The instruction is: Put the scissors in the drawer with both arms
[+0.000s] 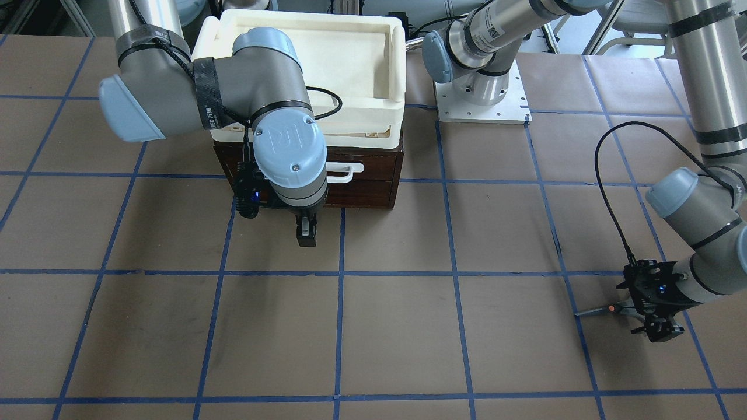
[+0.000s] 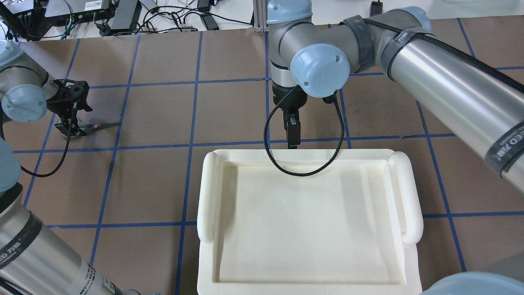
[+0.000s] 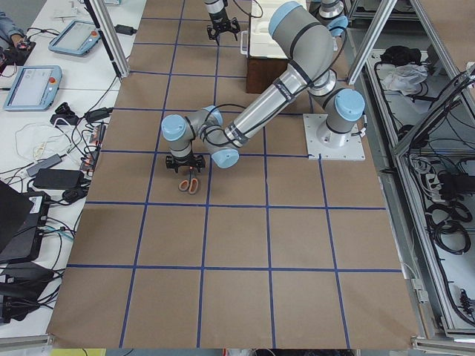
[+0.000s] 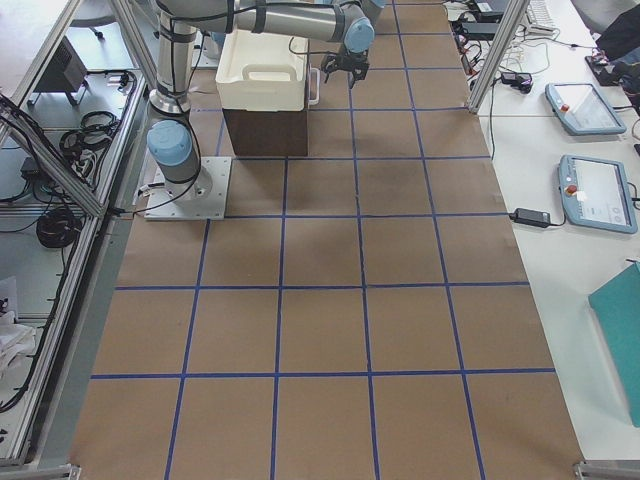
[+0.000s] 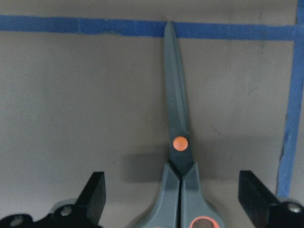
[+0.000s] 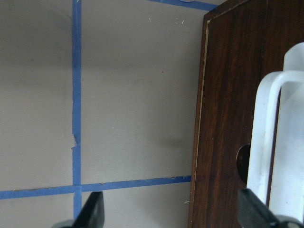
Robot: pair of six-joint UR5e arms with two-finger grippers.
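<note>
The scissors [image 5: 176, 109] lie flat on the brown table, blades closed, orange pivot dot showing. They also show in the front view [image 1: 604, 309] and the overhead view [image 2: 100, 125]. My left gripper [image 5: 175, 199] is open, low over the table, with one finger on each side of the handles. The drawer [image 1: 365, 175] is closed, and its white bar handle [image 1: 344, 172] is partly hidden behind my right wrist. My right gripper [image 1: 306, 230] is open and empty just in front of the drawer front [image 6: 223, 95], with one finger beside the handle [image 6: 266, 133].
A cream-white plastic tray [image 1: 391, 64] sits on top of the dark wood drawer cabinet. The right arm's black cable [image 2: 303, 172] hangs over the tray's edge. The left arm's base plate [image 1: 481, 99] stands beside the cabinet. Blue tape lines grid the table.
</note>
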